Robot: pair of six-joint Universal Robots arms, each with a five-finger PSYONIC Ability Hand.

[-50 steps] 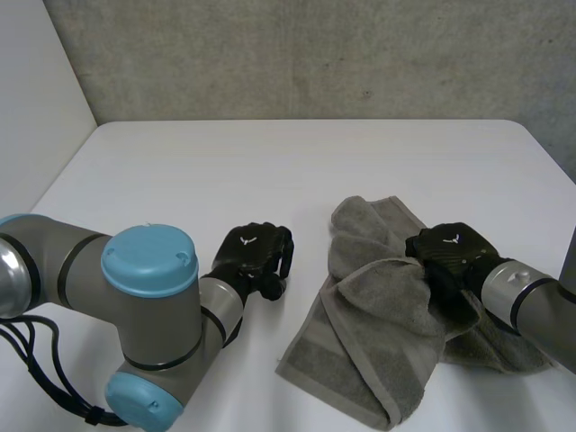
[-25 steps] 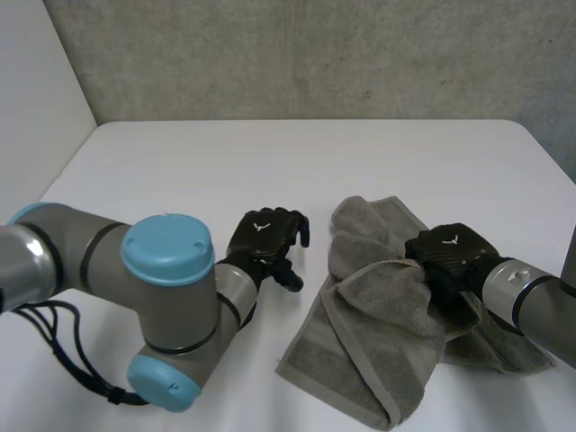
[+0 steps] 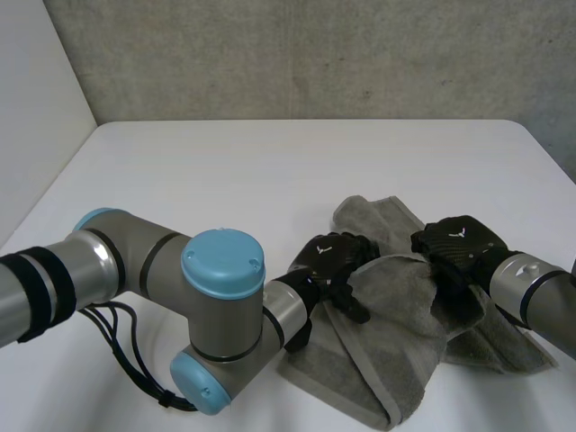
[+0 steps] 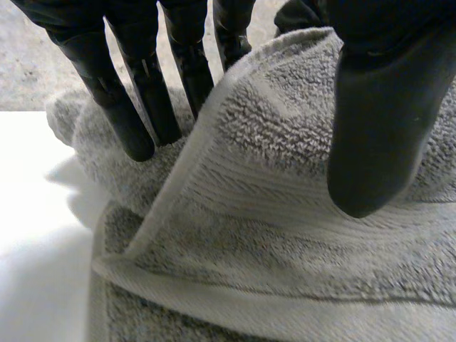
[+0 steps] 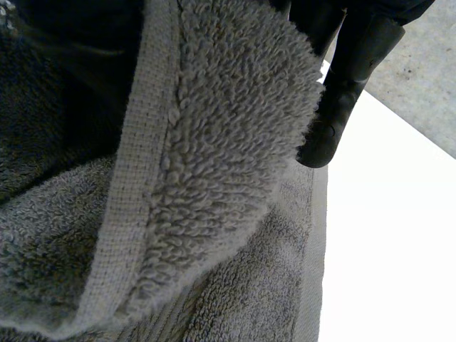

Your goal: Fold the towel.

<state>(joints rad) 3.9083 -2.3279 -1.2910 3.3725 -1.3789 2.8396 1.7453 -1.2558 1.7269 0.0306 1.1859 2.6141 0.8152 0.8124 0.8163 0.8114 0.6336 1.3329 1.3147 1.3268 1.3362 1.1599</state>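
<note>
Left hand [image 3: 331,261] now moved onto towel [image 3: 378,360] edge, fingers [image 4: 135,107] apart, right hand [image 3: 459,245] fingers [image 5: 342,92] clamped on towel

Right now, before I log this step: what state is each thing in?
towel, crumpled, partly lying over itself, one flap lifted off the table.
left hand, open, straddling a raised towel edge.
right hand, shut on the towel, holding the flap up.
table, bearing the towel.

The towel [image 5: 214,164] flap hides the right hand's [image 5: 348,85] palm and all fingers but one beside it.
</note>
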